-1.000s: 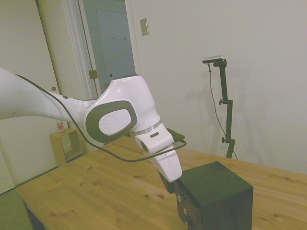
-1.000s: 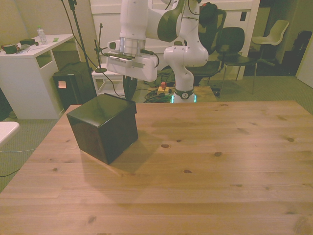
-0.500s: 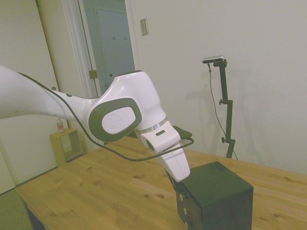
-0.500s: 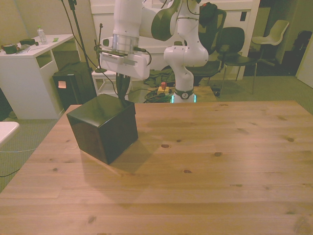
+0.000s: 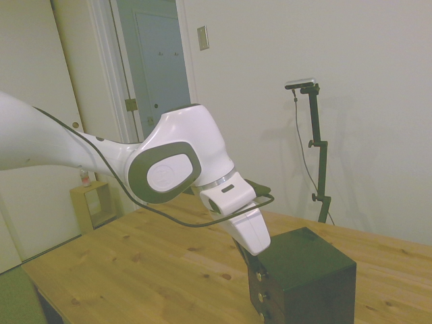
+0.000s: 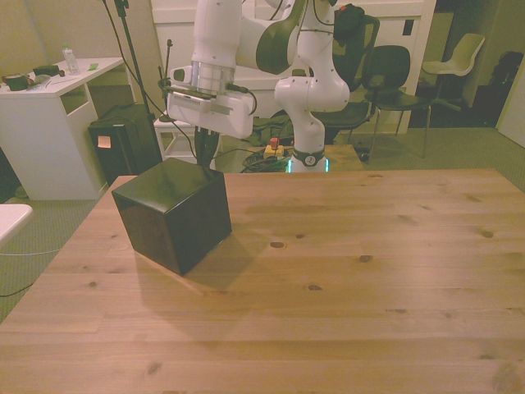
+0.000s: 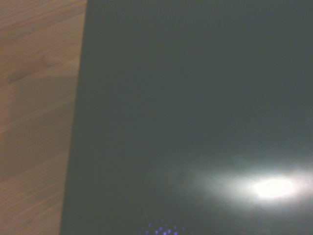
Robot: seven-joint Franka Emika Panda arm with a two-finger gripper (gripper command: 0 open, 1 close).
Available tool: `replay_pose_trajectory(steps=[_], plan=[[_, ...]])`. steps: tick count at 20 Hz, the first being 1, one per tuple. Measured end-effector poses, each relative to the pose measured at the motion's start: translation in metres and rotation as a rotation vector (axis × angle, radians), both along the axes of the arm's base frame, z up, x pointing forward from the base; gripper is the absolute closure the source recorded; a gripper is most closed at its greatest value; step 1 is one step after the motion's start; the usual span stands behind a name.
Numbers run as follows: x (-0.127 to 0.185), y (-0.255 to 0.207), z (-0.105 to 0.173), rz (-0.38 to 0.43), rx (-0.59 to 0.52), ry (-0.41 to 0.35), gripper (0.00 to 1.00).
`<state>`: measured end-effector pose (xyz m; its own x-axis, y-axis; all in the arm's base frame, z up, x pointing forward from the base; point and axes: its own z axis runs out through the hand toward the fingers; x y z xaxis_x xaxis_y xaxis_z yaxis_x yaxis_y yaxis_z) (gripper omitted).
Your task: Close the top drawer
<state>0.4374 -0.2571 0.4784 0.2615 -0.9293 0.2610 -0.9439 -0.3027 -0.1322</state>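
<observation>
Now the top drawer (image 5: 257,275) is sitting flush with the near-black cabinet (image 5: 307,277), its dark front showing one small brass knob above two like knobs on the drawers below. The cabinet is standing on the wooden bench (image 6: 344,271), toward the front view's left, its glossy top (image 7: 195,107) filling the wrist view with a bright glare. The white arm (image 5: 169,169) is bending down steeply, its hand (image 6: 209,156) hanging just behind the cabinet's top edge; its fingers are closed. Compared with a second ago, the drawer front is no longer standing proud, and the hand has shifted toward the front view's left.
</observation>
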Motion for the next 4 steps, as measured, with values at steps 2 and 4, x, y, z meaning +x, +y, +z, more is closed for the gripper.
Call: replay_pose_trajectory(steps=[2, 4], plan=[[-0.005, 0.015, -0.008, 0.039, 0.026, 0.013, 1.0], [-0.016, 0.035, -0.008, 0.084, 0.059, 0.014, 0.0]])
